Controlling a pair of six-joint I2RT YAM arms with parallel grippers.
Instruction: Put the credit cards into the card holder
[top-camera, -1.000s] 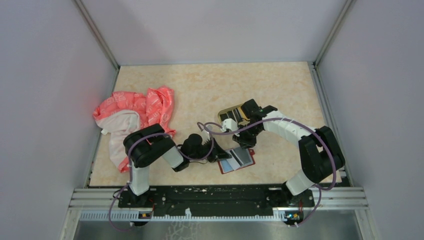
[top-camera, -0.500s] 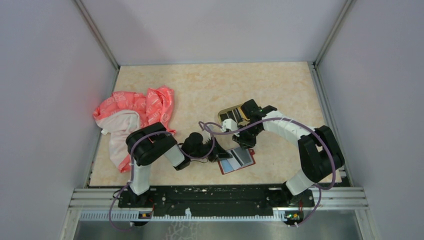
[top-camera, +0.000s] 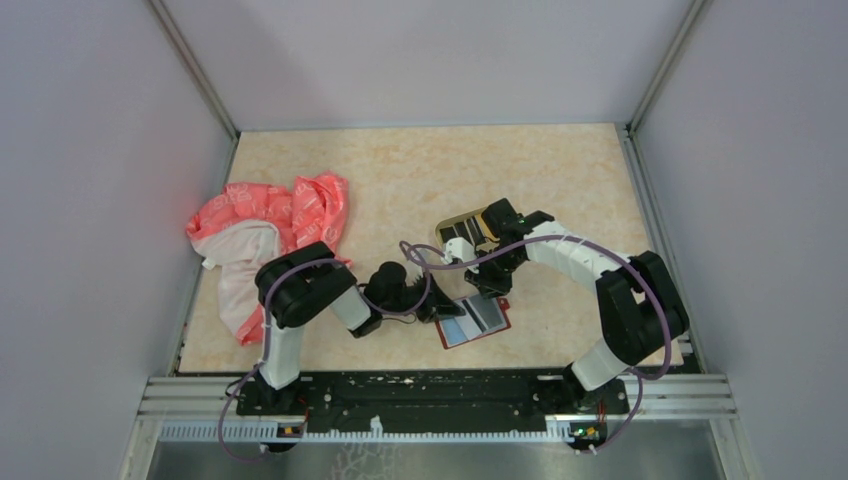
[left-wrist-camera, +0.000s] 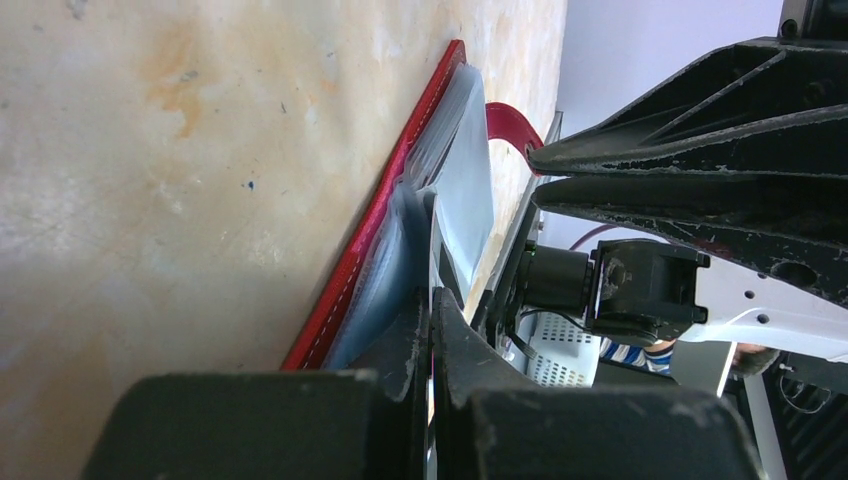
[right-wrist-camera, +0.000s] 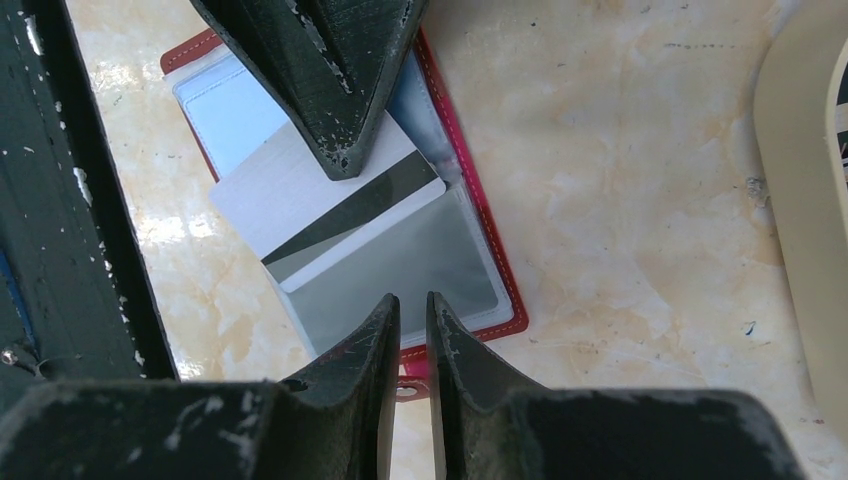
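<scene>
The card holder (top-camera: 476, 322) is seen lying open on the surface (top-camera: 420, 180), between the two arms. A grey card (right-wrist-camera: 300, 190) with a dark stripe is laid askew across its clear pockets and is touched by the tip of the left gripper (right-wrist-camera: 340, 150), whose fingers are pressed together. The right gripper (right-wrist-camera: 412, 310) is held over the holder's edge, fingers narrowly apart, nothing between them.

Lab robot cell — plain walls (top-camera: 420, 60), aluminium rails (top-camera: 440, 395) (marbled tabletop (top-camera: 430, 170)).

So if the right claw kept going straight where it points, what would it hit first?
The right gripper would probably meet the card holder, on its clear part beside the grey striped card; depth is unclear.
</scene>
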